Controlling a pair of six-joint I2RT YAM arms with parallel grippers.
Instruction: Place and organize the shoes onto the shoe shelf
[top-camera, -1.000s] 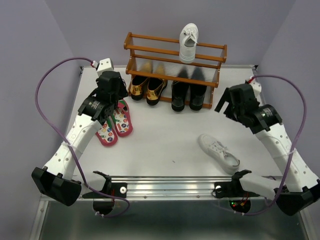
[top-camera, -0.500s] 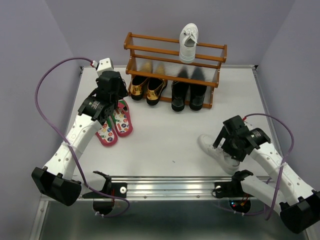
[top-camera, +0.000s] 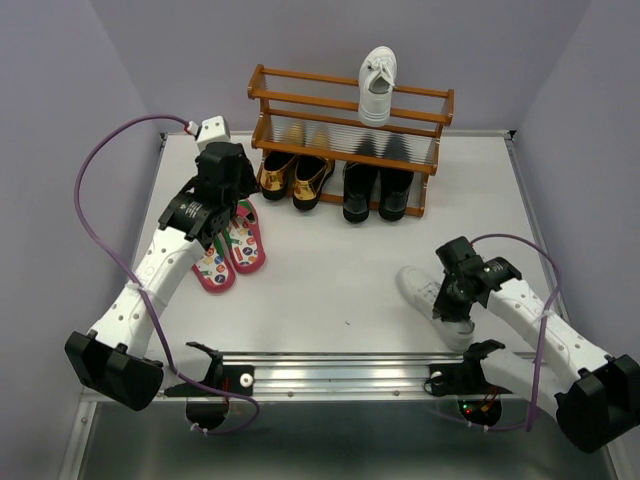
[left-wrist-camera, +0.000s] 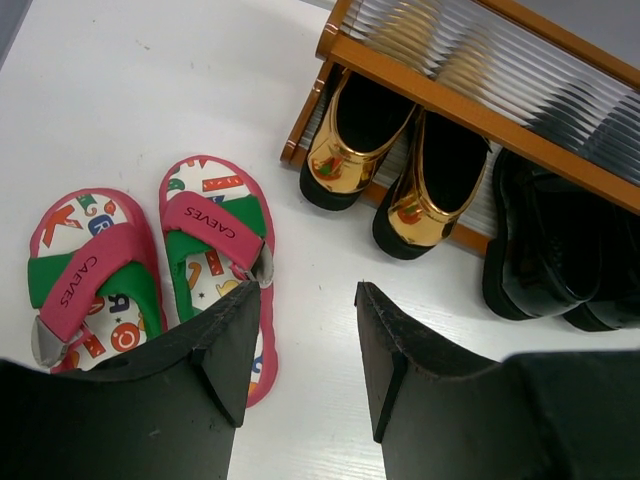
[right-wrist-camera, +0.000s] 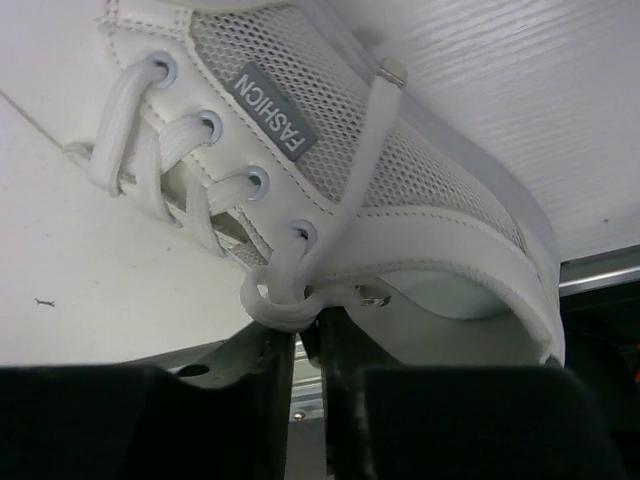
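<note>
One white sneaker (top-camera: 425, 290) lies on its side near the table's front right. My right gripper (top-camera: 452, 300) is shut on its collar by the top lace loop (right-wrist-camera: 308, 335); mesh side (right-wrist-camera: 400, 190) fills the right wrist view. The other white sneaker (top-camera: 378, 85) stands on the shoe shelf's (top-camera: 300, 100) top tier. Gold loafers (top-camera: 292, 180) (left-wrist-camera: 345, 165) and black boots (top-camera: 376, 192) (left-wrist-camera: 555, 260) sit under the lower tier. My left gripper (top-camera: 225, 190) (left-wrist-camera: 308, 292) hangs open and empty over the pink flip-flops (top-camera: 232, 255) (left-wrist-camera: 215, 225), left of the shelf.
A metal rail (top-camera: 340, 370) runs along the table's near edge, just in front of the held sneaker. Purple cables (top-camera: 95, 230) loop out from both arms. The shelf rail (left-wrist-camera: 450, 100) crosses the top of the left wrist view.
My right arm swung from beside the shelf down to the sneaker at the front right, and its jaws closed on the collar. The left arm barely moved.
</note>
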